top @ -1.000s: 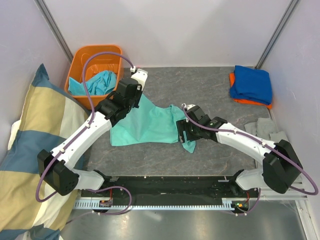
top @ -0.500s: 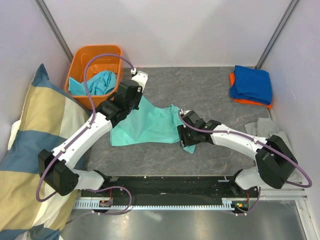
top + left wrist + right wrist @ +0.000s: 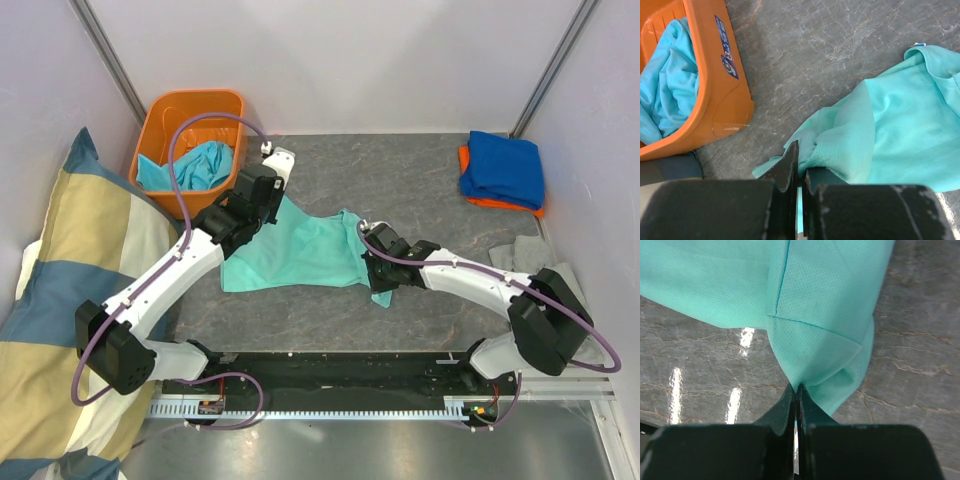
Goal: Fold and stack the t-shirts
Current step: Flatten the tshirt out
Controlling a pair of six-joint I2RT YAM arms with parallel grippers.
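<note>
**Grey table, one mint shirt, two pinches on it**

Grey marbled table (image 3: pixel 420 170) between pale walls, and all the action sits at its centre. The mint-teal t-shirt (image 3: pixel 300 250) lies crumpled but half spread between the two arms, flat on the surface in the middle and gathered at both ends.

Over to the left gripper (image 3: pixel 799 155): jaws drawn nearly together, a bunched edge of the shirt nipped between them on the side nearest the orange bin (image 3: pixel 190 103). The right gripper (image 3: pixel 796 390) is clamped just as tight on the opposite corner, cloth fanning away from the pinch in a neat point.

In that bin a turquoise shirt (image 3: pixel 195 165) waits its turn. At the far right corner a royal blue shirt (image 3: pixel 505 165) rests folded on an orange shirt (image 3: pixel 500 204), so the stack looks begun. The striped pillow (image 3: pixel 60 290) and the grey cloth (image 3: pixel 525 258) play no part.

This reads as the spreading step, before any fold. The next move, I'd say, calls for the two arms to draw apart evenly, take out the slack and lay the shirt flat and square. Pull unevenly and a corner could slip out, or the wrinkles get locked in.
</note>
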